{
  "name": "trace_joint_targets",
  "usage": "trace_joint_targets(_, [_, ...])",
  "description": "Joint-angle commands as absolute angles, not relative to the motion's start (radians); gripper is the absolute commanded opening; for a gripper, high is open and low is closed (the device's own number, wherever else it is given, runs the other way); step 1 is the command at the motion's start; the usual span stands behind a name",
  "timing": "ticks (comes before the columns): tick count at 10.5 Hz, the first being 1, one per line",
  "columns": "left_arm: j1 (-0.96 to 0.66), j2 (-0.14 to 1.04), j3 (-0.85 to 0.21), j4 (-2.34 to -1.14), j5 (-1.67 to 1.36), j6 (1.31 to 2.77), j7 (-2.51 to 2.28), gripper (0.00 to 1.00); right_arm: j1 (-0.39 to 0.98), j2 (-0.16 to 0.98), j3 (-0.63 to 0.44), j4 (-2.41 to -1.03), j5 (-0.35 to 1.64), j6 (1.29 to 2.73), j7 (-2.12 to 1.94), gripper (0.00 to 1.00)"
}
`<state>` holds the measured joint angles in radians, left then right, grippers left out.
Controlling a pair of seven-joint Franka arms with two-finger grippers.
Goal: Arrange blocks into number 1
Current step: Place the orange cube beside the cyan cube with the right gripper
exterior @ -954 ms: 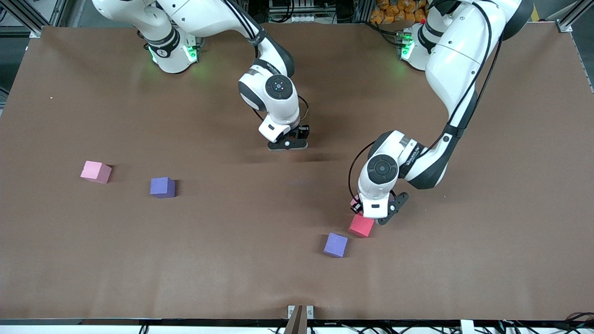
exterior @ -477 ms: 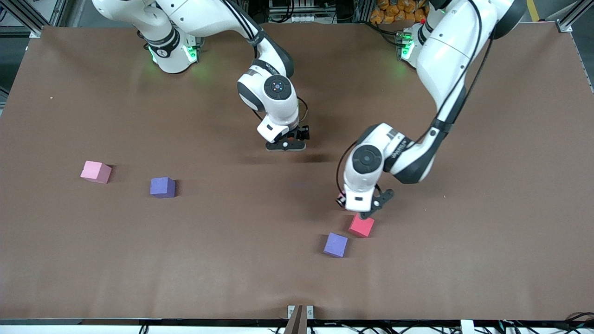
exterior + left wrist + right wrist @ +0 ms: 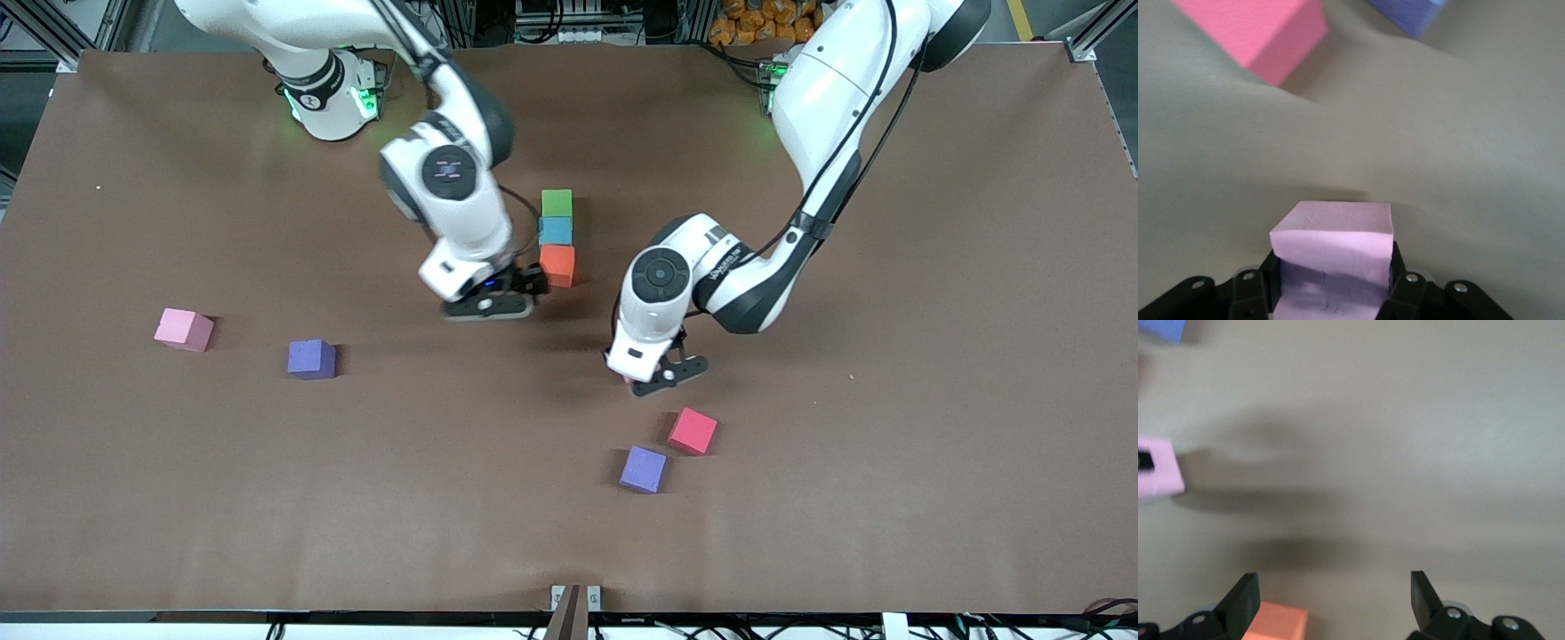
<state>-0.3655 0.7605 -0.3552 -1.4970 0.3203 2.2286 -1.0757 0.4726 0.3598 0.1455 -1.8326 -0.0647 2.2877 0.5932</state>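
- Since we're building a straight stroke, green block (image 3: 557, 203), light blue block (image 3: 556, 231) & orange block (image 3: 557, 265) are sitting touching in a column mid-table.
- We're holding a pink block (image 3: 1333, 257) clamped in left gripper (image 3: 655, 378), over bare table nr the column.
- Right gripper (image 3: 491, 305) is hanging spread wide, empty, beside orange.
- Red block (image 3: 693, 431) is lying nearer the front cam.

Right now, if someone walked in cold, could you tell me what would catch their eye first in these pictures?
Probably the short line of three touching blocks mid-table: green block, light blue block and orange block, green farthest from the front camera. The open right gripper is just beside the orange one. Next, the left gripper, shut on a pink block above the table, with the red block lying nearby.
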Motion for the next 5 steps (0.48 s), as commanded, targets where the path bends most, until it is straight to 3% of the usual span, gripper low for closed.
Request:
trace_joint_targets(1, [-0.412,0.768,-0.367,-1.453,0.333,2.223,-0.962,0.0,0.352,0.299,0.153,-1.858,-0.074,2.231,0.467,1.0])
trace_joint_targets(5, [-0.52,0.808,-0.353,-1.42,0.331,2.227,-0.974,0.0,0.142,0.311,0.15,-1.852,-0.087,2.223,0.265,1.0])
